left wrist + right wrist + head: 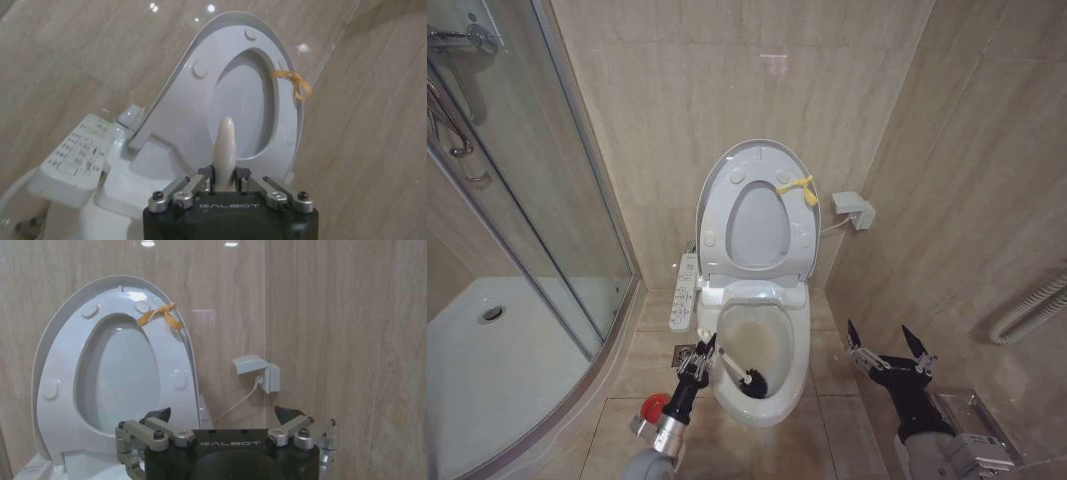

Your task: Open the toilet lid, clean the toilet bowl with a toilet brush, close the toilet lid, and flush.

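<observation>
The toilet lid stands raised against the back wall with the seat ring up in front of it. A yellow loop tag hangs at its top edge. Below, the toilet bowl lies uncovered, its inside yellowish. My left gripper is shut on the toilet brush at the bowl's left rim. The dark bristle head sits inside the bowl, and the cream handle tip points toward the lid. To the right of the bowl my right gripper hangs open and holds nothing.
A red brush holder stands on the floor left of the toilet. The button panel runs along the toilet's left side. A glass shower enclosure and its tray lie to the left. A wall socket is mounted at the right.
</observation>
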### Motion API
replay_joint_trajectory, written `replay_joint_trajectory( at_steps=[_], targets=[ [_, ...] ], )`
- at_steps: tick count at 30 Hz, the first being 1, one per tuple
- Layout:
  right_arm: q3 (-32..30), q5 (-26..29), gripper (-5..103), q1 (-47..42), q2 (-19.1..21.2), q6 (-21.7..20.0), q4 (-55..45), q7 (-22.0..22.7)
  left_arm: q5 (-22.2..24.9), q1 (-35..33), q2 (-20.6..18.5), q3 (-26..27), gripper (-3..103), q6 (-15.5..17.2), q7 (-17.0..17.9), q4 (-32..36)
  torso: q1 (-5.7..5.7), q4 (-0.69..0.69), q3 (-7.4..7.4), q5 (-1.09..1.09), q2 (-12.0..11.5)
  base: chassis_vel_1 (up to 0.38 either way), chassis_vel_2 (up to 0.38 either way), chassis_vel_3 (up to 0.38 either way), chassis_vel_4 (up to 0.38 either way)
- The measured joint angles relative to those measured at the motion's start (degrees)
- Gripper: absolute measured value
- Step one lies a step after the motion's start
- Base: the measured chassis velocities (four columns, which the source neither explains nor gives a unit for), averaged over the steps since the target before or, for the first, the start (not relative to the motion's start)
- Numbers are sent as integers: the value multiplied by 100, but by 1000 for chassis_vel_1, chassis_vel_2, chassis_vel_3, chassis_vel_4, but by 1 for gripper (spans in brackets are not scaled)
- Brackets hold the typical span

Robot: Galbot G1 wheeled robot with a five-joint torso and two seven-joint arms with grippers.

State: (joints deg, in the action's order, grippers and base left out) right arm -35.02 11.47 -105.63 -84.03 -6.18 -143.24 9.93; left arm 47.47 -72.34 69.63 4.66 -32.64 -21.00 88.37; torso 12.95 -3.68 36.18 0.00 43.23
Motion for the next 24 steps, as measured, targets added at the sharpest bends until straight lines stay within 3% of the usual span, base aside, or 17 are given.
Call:
replay_joint_trajectory(
  at_steps=[15,24],
  targets=[
    [0,0,100,0,0,0,0,0,-420,-616,172,251,20,-203,-168,46,0,2,0,0,0,0,0,0,0],
    [0,0,100,0,0,0,0,0,-690,18,-158,315,20,-203,-253,-75,1,-1,1,0,-1,0,0,0,0]
  ],
)
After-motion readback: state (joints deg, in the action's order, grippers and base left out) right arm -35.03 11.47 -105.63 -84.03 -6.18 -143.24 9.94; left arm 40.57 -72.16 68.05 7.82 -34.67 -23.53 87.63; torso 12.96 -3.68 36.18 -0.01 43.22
